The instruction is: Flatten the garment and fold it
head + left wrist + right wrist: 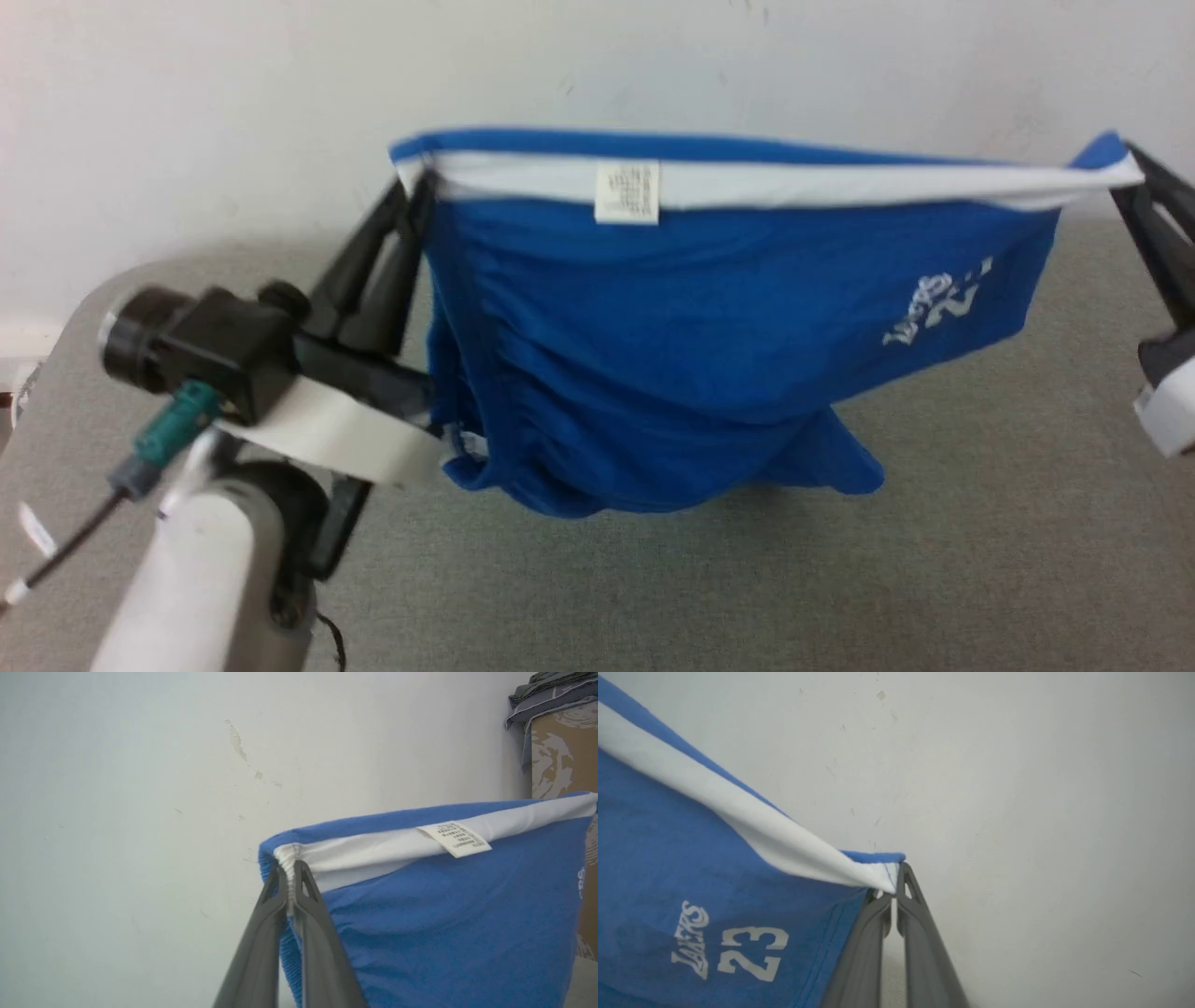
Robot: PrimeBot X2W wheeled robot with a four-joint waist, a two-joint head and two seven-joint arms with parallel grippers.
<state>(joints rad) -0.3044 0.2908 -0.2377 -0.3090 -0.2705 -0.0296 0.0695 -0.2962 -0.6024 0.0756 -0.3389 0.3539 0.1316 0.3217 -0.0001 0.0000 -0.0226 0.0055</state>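
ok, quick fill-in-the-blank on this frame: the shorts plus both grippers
1. The main colour of the shorts is ____.
2. The number printed on them reads ____.
3. The left gripper and right gripper each pinch one end of the ____ stripe with shut fingers.

Missing words: blue; 23; white.

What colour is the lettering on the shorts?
White lettering on the bright blue shorts, clearest in the right wrist view.
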